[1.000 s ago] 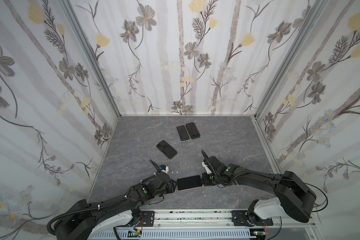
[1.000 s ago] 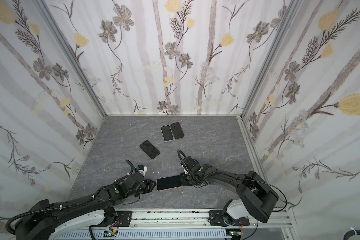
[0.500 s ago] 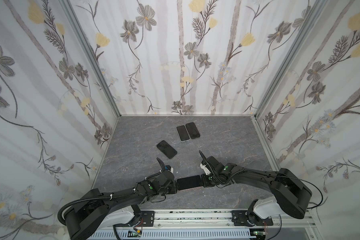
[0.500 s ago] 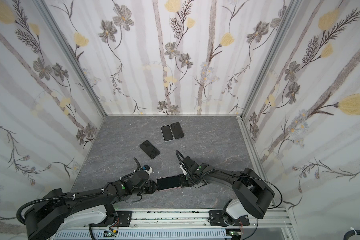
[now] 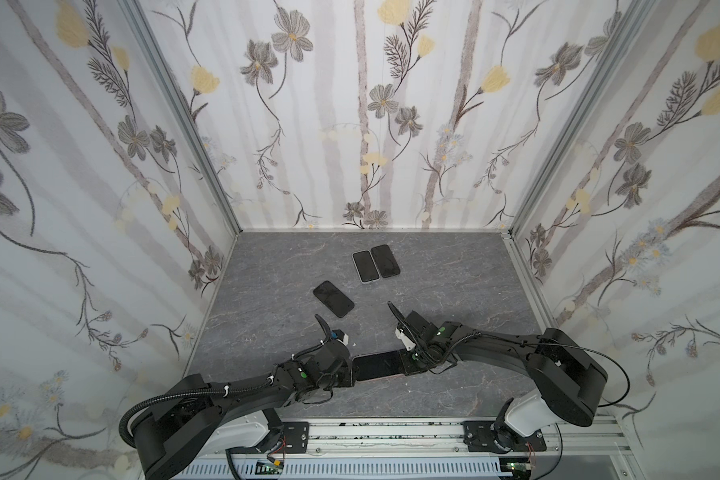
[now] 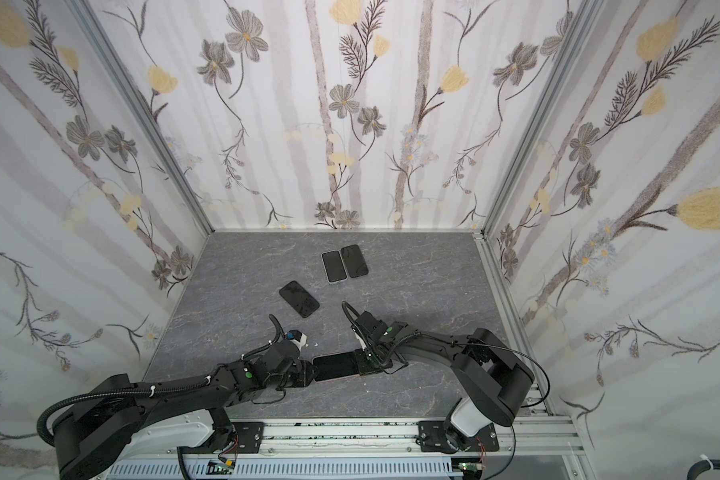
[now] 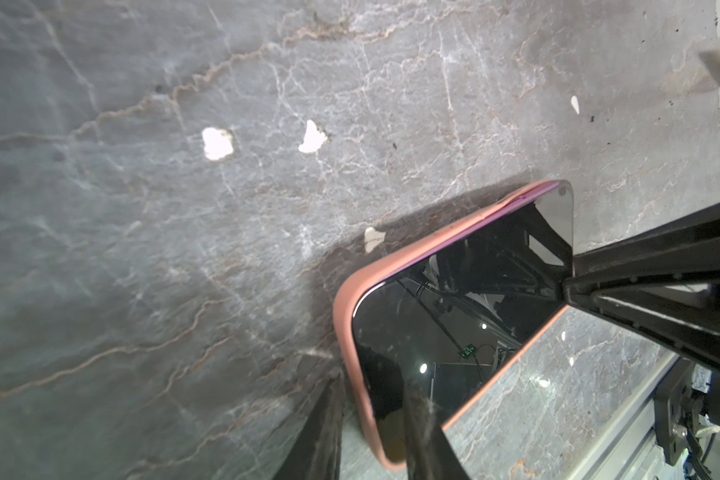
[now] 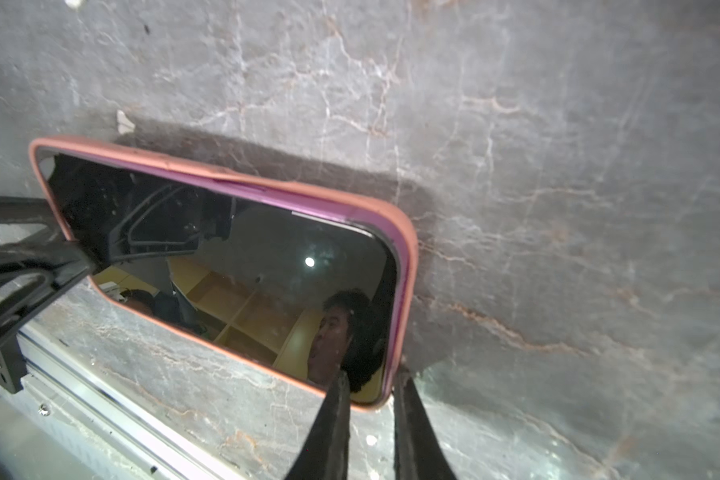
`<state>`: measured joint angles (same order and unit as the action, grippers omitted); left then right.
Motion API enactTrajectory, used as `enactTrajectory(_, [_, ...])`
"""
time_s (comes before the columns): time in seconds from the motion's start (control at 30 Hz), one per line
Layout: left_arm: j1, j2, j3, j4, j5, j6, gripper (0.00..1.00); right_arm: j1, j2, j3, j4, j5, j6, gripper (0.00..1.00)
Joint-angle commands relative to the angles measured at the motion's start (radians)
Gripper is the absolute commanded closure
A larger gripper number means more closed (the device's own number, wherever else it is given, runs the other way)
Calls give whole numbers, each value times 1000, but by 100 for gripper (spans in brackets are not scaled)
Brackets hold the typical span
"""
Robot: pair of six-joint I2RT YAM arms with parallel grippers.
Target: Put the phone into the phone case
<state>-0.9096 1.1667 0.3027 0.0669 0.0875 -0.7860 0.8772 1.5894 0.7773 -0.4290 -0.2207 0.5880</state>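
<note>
A dark-screened phone (image 5: 377,365) (image 6: 335,366) lies in a salmon phone case (image 7: 344,316) near the table's front edge, between my two arms. Along the far long edge the phone's purple side (image 8: 242,189) rises above the case rim (image 8: 408,249). My left gripper (image 5: 350,370) (image 7: 373,395) is shut on the case's left end, with one finger (image 7: 425,436) on the glass. At the right end my right gripper (image 5: 410,361) (image 8: 371,378) is shut on a case corner, with fingers (image 8: 329,428) on either side of it.
Three other dark phones lie further back: one (image 5: 333,298) left of centre and a pair (image 5: 366,266) (image 5: 385,260) side by side. Small white flecks (image 7: 217,143) dot the grey marble table (image 5: 267,291). A metal rail (image 5: 391,432) runs along the front, and papered walls enclose three sides.
My left arm has reached right and up to the phone's left end and taken hold. The phone stayed in place. The right gripper kept its grip.
</note>
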Motion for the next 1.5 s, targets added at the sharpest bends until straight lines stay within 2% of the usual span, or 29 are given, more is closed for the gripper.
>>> enactTrajectory(0.0, [4, 23, -12, -44, -32, 8, 72, 26, 107, 9, -119, 116, -27, 81])
enactTrajectory(0.37, [8, -9, 3, -56, -35, 6, 72, 44, 36, 120, -177, 182, -11, 77])
enactTrajectory(0.5, [11, -52, 13, -79, -47, 5, 72, 43, -35, 158, -178, 207, -2, 72])
enactTrajectory(0.53, [12, -66, 16, -82, -52, 6, 71, 43, -49, 165, -176, 218, 1, 67])
enactTrajectory(0.67, [19, -122, 18, -101, -72, 2, 71, 40, -99, 181, -170, 246, 6, 60])
enactTrajectory(1.03, [41, -213, 19, -146, -88, 5, 69, 34, -178, 187, -127, 271, 2, 59])
enactTrajectory(1.3, [46, -270, 15, -154, -99, 8, 66, 34, -316, 168, -16, 313, -32, 59])
enactTrajectory(1.47, [51, -299, 16, -160, -122, 16, 65, 34, -356, 159, -7, 355, -55, 59])
